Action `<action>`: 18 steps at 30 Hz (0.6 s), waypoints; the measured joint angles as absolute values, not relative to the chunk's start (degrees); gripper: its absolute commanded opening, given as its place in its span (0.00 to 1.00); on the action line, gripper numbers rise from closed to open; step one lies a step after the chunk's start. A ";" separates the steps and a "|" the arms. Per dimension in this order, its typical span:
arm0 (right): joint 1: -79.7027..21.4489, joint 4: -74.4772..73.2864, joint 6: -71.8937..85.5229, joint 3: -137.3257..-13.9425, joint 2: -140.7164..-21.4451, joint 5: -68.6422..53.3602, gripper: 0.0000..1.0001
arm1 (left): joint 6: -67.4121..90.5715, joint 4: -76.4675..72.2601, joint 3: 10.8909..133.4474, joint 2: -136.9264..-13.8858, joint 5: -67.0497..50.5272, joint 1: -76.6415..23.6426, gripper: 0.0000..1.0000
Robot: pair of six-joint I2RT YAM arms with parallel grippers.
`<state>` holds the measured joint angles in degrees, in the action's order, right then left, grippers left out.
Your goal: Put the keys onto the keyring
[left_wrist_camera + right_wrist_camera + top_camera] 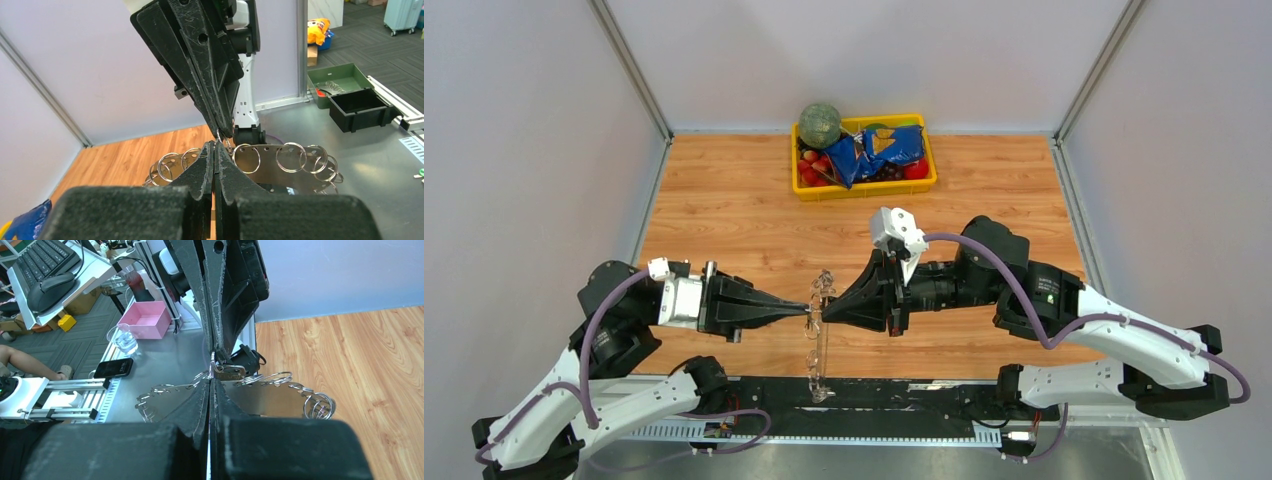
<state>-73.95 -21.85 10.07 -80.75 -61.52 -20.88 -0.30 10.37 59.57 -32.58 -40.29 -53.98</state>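
The keyring (817, 352) is a thin silver plate with a fringe of small rings, held on edge above the table's front. It also shows in the left wrist view (295, 172) and the right wrist view (272, 399). My left gripper (808, 312) and right gripper (828, 310) meet tip to tip at its upper edge. In the left wrist view my left gripper (215, 146) is shut on a small ring of the fringe, and the right gripper (223, 133) pinches the same spot from the far side. My right gripper (211, 382) is shut too. No black-headed keys show.
A yellow tray (864, 190) at the back centre holds a green ball (820, 124), a blue bag (879, 152) and small red items. A black rail (904, 395) runs along the table's front edge. Grey walls stand on both sides.
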 measured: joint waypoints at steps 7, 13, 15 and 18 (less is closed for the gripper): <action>-73.95 -21.41 10.37 -80.75 -61.30 -19.92 0.00 | -0.30 10.24 59.48 -32.21 -40.71 -53.98 0.00; -73.95 -21.02 10.50 -80.75 -61.08 -18.52 0.00 | -0.30 9.34 59.02 -31.66 -40.91 -53.95 0.00; -74.00 -21.12 10.68 -80.73 -60.58 -17.85 0.00 | -0.21 9.08 58.96 -31.55 -40.99 -53.95 0.00; -74.00 -20.23 10.87 -80.73 -60.07 -16.34 0.00 | 0.03 8.97 58.89 -31.31 -41.65 -53.98 0.00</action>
<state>-74.00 -20.23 10.87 -80.73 -60.07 -16.34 0.03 8.97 58.89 -31.31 -41.65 -53.98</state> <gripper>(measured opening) 0.004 0.008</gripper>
